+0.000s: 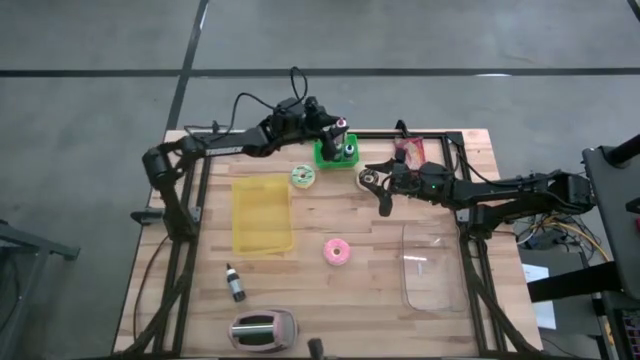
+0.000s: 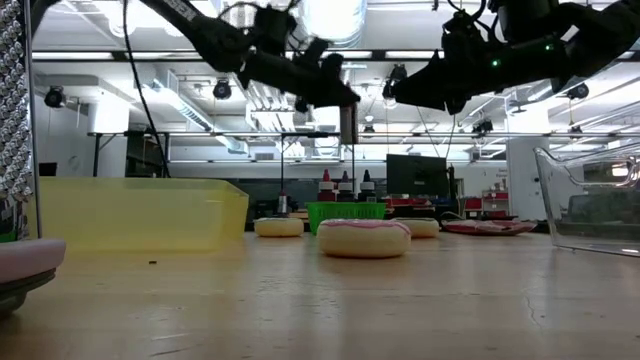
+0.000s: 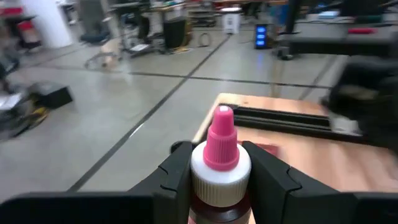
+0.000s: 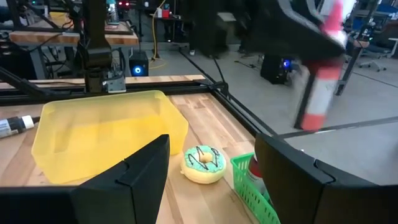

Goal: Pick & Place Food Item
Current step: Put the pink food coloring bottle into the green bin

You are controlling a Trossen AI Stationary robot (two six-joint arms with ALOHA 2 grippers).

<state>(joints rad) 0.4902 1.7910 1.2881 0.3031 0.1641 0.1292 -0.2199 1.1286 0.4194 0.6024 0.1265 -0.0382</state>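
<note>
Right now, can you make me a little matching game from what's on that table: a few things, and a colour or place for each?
Things:
1. Bin
2. Donut mid-table
3. Sauce bottle
4. Basket

Descriptions:
A. Held in the left end effector
B. Pink icing
C. Green, at the table's far edge
D. Yellow, translucent

Pairs: 1-D, 2-B, 3-A, 4-C

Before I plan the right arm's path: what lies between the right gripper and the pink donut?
In the high view, only bare wooden table separates the right gripper from the pink donut; nothing stands in that stretch.
</note>
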